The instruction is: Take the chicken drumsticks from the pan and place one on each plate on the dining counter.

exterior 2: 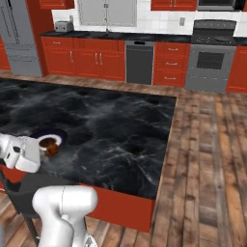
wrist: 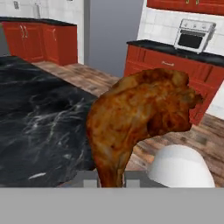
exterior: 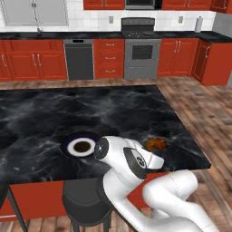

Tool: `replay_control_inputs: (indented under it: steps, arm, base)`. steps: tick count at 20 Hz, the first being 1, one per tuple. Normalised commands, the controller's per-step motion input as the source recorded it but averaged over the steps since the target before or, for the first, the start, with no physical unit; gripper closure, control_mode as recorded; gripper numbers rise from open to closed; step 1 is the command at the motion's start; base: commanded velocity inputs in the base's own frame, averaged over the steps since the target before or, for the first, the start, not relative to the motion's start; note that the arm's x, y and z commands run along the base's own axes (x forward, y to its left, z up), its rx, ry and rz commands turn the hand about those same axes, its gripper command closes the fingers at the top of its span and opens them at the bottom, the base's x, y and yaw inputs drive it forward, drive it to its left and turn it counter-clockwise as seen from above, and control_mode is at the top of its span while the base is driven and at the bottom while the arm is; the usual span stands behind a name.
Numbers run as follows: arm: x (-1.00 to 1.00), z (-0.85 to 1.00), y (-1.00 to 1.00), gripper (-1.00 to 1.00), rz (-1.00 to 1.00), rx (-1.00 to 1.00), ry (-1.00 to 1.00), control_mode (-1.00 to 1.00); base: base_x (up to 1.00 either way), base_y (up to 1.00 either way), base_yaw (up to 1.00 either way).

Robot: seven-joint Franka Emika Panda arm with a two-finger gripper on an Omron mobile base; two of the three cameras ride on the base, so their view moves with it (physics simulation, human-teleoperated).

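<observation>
My gripper [wrist: 109,181] is shut on a golden-brown chicken drumstick [wrist: 140,113], which stands up between the fingers. I hold this drumstick [exterior: 156,143] high up, by the dining counter's front edge. To its left sits a plate [exterior: 68,146] with a navy rim and a white ring around a brown centre. The plate is empty. From the right side, the held drumstick [exterior 2: 52,148] hangs in front of that plate [exterior 2: 59,135], and my gripper [exterior 2: 43,150] points right. The pan is out of view.
A black stool [exterior: 86,204] stands at the counter's front edge, under my arm. Wooden floor [exterior 2: 207,159] runs along the counter's right side. Red cabinets, a dishwasher [exterior: 79,59] and an oven [exterior: 142,56] line the far wall.
</observation>
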Motion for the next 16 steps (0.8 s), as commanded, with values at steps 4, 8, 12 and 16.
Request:
replay_control_inputs:
  steps: [4, 8, 12, 16]
  arm:
    - [0.19, 0.48, 0.41, 1.00, 0.40, 0.03, -0.03, -1.00]
    - [0.56, 0.33, 0.41, 1.00, 0.43, 0.12, 0.09, -1.00]
    - [0.66, 0.21, 0.35, 1.00, 0.40, 0.14, 0.20, -1.00]
    - [0.77, 0.00, 0.51, 1.00, 0.38, 0.11, 0.33, -1.00]
  base:
    - [0.00, 0.00, 0.00]
    - [0.00, 0.00, 0.00]
    - [0.00, 0.00, 0.00]
    - [0.00, 0.00, 0.00]
